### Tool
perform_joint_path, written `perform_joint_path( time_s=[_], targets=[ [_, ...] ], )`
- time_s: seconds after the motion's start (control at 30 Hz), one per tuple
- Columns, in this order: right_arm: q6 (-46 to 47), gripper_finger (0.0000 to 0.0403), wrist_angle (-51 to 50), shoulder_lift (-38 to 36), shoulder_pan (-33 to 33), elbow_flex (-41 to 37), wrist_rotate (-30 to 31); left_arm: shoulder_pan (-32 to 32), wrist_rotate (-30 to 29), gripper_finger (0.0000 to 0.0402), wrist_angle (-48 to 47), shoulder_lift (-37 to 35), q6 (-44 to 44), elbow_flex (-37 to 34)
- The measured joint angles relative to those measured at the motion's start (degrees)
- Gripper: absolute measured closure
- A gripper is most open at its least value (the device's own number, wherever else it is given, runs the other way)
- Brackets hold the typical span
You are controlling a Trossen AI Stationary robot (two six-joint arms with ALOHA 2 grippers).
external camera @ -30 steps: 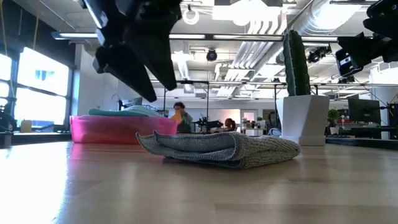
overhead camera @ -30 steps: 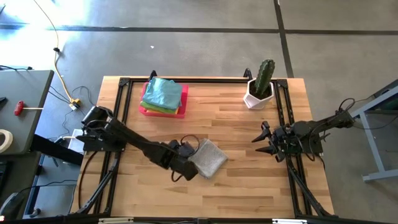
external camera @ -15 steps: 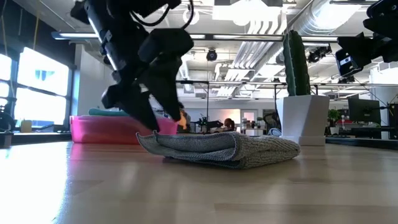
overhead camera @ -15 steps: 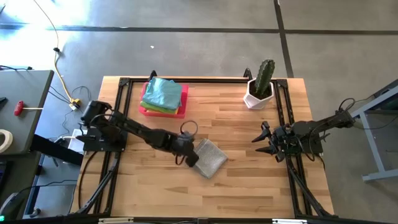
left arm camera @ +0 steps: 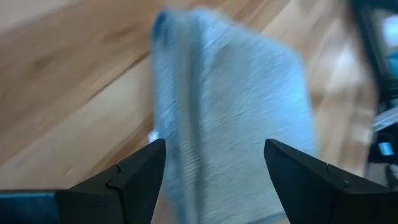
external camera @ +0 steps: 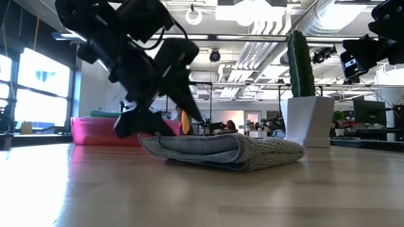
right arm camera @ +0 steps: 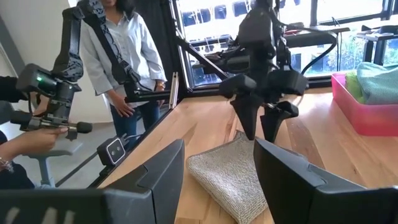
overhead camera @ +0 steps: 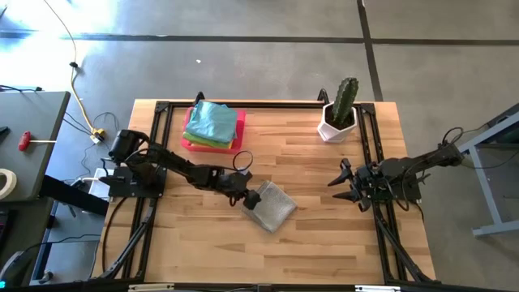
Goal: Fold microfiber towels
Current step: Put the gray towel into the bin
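My left end effector has dropped, jaws spread, to the folded grey towel mid-desk; next I likely grip its edge.

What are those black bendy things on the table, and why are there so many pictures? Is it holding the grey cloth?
Those are two robot arms. Each ends in a gripper with two fingers. One picture looks down from above, one looks across at table height, and two come from little cameras on the arms' wrists.

On the wooden table lies a folded grey towel. At the back stands a pink tray stacked with more folded towels, and a cactus in a white pot.

The left gripper is low at the grey towel's edge, fingers open, so it holds nothing. The right gripper waits at the right side, also open and empty. A person stands beyond the table.
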Motion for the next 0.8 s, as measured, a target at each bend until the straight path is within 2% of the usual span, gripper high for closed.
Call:
perform_joint_path(
  time_s=[0.2, 0.57, 0.7, 0.8],
  targets=[
    [0.0, 0.0217, 0.0, 0.06, -0.01, 0.0, -0.01, -0.88, 0.22, 0.0137, 1.57, 2.57, -1.2, 0.75],
    [0.0, 0.0217, 0.02, 0.93, 0.0, 0.02, 0.0, -2.21, 0.87, 0.0143, 3.32, 8.92, 0.64, 6.62],
    [0.0, 0.0217, 0.0, 1.35, -0.01, 0.02, 0.0, -2.18, 0.94, 0.0168, 3.47, 10.73, 2.06, 8.23],
    [0.0, 0.0217, -0.02, 1.4, 0.0, 0.02, 0.0, -2.18, 0.76, 0.0205, 3.69, 12.16, 2.93, 8.8]
  ],
)
